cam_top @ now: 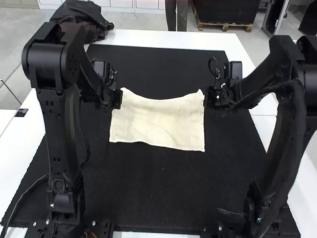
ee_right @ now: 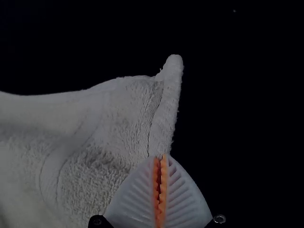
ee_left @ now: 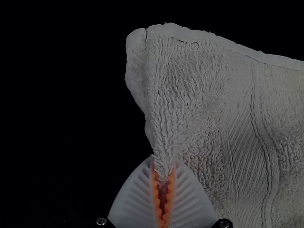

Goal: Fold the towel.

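Note:
In the high view the cream towel (cam_top: pixel 158 121) lies spread as a wide rectangle across the mat's middle, its far edge sagging between two raised corners. My left gripper (cam_top: pixel 119 99) is at its left side near the far corner, my right gripper (cam_top: pixel 206 97) at its right side near the other far corner. The left wrist view has the left gripper (ee_left: pixel 164 183) shut on the side edge of the towel (ee_left: pixel 199 95), just below a corner. Seen from the right wrist, the right gripper (ee_right: pixel 160 164) is shut on the opposite side edge of the towel (ee_right: pixel 123 109).
A black mat (cam_top: pixel 148 193) covers most of the white table (cam_top: pixel 163 39). Dark fabric (cam_top: pixel 94 22) is heaped at the far left table edge. The two arms stand on either side of the towel.

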You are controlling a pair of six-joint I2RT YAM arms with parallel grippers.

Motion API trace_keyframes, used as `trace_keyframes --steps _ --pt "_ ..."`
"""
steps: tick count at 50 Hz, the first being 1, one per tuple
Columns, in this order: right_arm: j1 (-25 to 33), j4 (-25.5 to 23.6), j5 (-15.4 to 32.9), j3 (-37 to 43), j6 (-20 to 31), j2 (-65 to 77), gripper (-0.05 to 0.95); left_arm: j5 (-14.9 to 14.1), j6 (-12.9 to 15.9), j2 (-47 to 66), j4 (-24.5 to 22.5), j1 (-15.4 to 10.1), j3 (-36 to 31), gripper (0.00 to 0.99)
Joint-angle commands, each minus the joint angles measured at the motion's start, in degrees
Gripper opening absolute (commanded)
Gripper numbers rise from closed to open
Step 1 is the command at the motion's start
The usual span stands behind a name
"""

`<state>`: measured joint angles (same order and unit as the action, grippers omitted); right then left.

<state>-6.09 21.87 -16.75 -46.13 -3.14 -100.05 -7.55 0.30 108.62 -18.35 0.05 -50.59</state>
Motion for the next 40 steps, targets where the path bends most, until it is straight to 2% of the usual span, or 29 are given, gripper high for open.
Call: trace_keyframes --steps 1,13,21,29,40 --pt "0.64 -0.25 -1.0 1.04 -0.64 2.49 -0.02 -0.62 -1.35 -3.06 -0.28 1.18 0.67 0.026" --pt "0.9 -2.18 -2.49 2.89 -0.73 5.66 -0.02 -1.33 -2.84 -6.75 0.07 1.09 3.39 0.026" --pt "0.99 -3.94 -3.46 3.59 -0.64 7.68 -0.02 -1.41 -2.84 -9.39 0.16 1.0 5.32 0.026" --pt "0.99 -5.08 -4.34 4.82 -0.64 9.7 -0.02 -2.91 -2.84 -12.29 0.16 0.91 7.7 0.026" --pt "0.99 -6.84 -5.13 6.4 -0.47 11.37 -0.02 -2.91 -2.84 -14.66 0.77 1.18 10.51 0.026"
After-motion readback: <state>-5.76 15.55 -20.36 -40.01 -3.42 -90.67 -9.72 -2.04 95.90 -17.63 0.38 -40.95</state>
